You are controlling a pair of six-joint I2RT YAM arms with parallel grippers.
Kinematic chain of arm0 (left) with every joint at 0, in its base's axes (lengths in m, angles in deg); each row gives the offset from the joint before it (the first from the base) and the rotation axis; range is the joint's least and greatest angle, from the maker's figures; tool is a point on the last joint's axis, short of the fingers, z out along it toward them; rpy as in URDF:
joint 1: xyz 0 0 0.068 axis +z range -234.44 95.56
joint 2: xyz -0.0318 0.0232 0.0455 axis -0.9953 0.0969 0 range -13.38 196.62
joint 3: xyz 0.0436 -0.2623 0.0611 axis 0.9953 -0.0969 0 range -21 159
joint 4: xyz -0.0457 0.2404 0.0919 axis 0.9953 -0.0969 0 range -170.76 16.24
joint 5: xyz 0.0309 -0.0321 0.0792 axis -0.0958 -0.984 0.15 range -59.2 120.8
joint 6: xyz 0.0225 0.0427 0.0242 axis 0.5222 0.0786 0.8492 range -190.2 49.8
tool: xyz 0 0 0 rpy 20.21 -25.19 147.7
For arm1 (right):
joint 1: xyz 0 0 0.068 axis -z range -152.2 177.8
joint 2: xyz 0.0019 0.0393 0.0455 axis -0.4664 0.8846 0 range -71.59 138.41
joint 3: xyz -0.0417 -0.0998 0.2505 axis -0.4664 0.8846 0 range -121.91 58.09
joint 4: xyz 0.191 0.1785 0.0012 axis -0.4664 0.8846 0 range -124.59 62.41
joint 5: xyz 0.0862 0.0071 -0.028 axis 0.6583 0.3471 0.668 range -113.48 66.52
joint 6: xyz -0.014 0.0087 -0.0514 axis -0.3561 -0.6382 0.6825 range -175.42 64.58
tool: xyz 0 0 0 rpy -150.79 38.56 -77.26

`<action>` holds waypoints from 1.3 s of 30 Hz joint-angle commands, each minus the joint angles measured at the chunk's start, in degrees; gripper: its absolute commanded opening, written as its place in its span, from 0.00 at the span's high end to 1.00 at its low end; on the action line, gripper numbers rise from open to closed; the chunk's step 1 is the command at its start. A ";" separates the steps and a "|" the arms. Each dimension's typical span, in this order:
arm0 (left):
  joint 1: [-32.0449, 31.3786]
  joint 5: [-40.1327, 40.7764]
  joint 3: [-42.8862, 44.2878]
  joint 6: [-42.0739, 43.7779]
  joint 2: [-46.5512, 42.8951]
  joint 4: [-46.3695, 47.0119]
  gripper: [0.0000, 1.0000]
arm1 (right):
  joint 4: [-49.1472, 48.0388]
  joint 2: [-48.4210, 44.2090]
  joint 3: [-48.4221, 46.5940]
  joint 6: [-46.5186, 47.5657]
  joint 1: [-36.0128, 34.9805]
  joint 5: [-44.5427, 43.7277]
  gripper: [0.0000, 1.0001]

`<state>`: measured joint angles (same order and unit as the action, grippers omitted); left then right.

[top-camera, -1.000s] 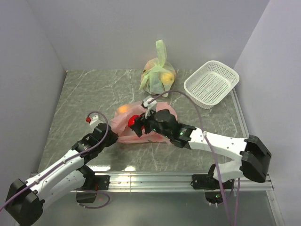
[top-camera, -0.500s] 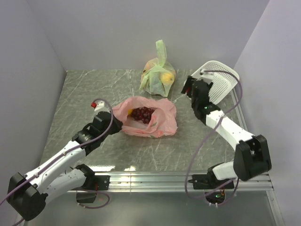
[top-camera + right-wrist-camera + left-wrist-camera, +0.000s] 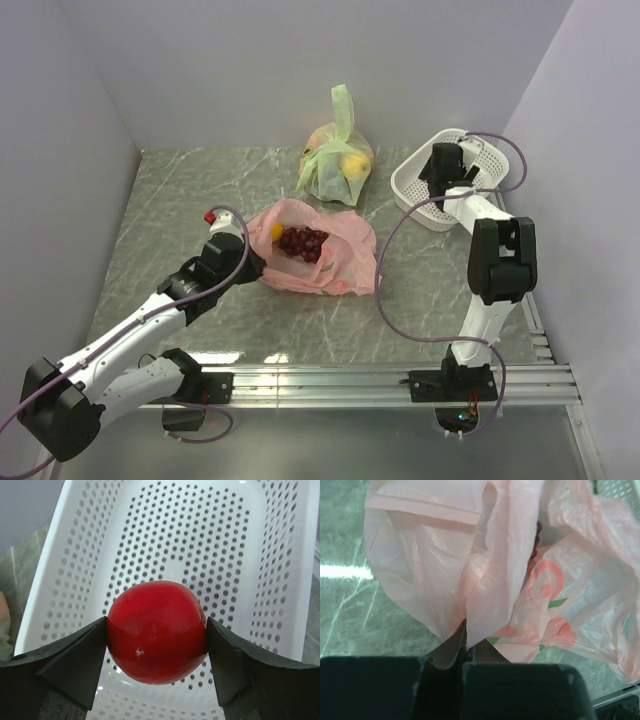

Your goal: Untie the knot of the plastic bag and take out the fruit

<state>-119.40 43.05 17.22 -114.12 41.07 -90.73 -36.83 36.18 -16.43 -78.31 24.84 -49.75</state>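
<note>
Now the red fruit (image 3: 156, 632) has been carried from the opened plastic bag (image 3: 345, 262) to above the white basket (image 3: 235, 540), clamped in the right gripper (image 3: 441, 166). The bag's edge is kept pinched by the left gripper (image 3: 465, 652). The grapes (image 3: 301, 243) and orange fruit (image 3: 276, 231) remain inside, on the table (image 3: 170, 200).

Pink bag (image 3: 510, 580) cut off top, right; basket (image 3: 75, 555) cropped top, right.

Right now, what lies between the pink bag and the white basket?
Between the pink bag and the basket there is only bare table, with the right arm's purple cable looping across it. The top view shows this.
</note>
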 commanded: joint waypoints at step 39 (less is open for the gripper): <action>-0.11 -7.77 3.89 13.69 2.14 -2.02 0.95 | 6.63 -26.82 4.74 33.78 -32.26 23.50 0.18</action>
<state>-119.40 35.16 18.81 -102.71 43.17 -93.48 -31.17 11.09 -12.67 -53.75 -3.58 -34.90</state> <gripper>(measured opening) 0.054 0.827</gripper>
